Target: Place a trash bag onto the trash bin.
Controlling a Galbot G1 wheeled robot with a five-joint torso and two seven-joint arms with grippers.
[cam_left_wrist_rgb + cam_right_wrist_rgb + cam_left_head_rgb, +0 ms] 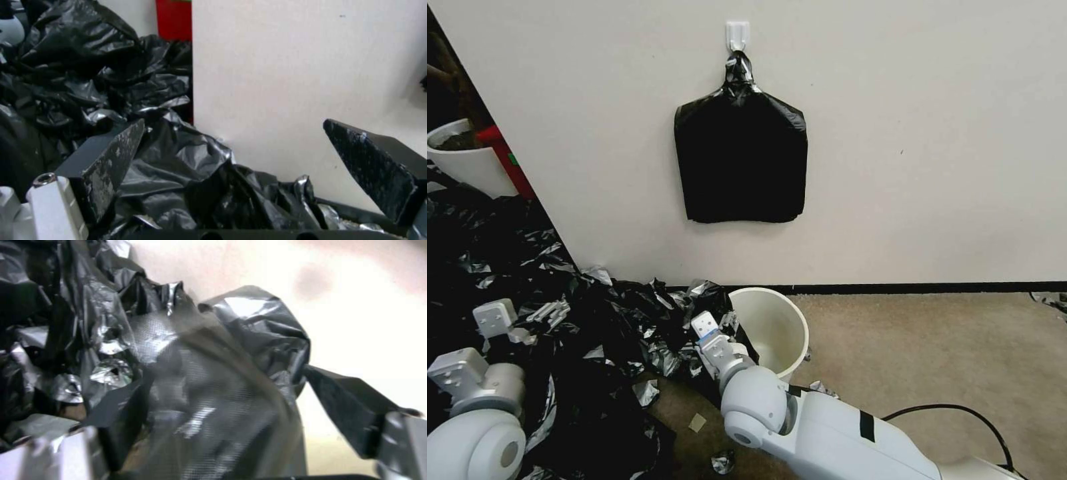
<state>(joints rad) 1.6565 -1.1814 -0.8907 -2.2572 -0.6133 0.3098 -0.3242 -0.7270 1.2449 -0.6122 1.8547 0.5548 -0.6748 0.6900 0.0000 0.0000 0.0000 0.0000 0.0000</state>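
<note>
The trash bin (774, 327), a small cream bucket, stands upright on the carpet by the wall. My right gripper (715, 331) is at its left rim. In the right wrist view that gripper (225, 376) is open, and a wrinkled glossy fold of the trash bag (209, 373) lies between its fingers (342, 400). The cream bin wall (356, 323) is just behind it. I cannot tell where this bag ends and the pile begins. My left gripper (552, 310) hovers over the black film at the left. It is open (233, 124) with nothing between its fingers (111, 160).
A very large heap of black plastic film (527, 280) covers the floor to the left of the bin. A thick black bag stack (740, 160) hangs from a wall hook (738, 33). A bigger white pot (464, 160) stands at the far left. A cable (954, 410) lies on the bare carpet to the right.
</note>
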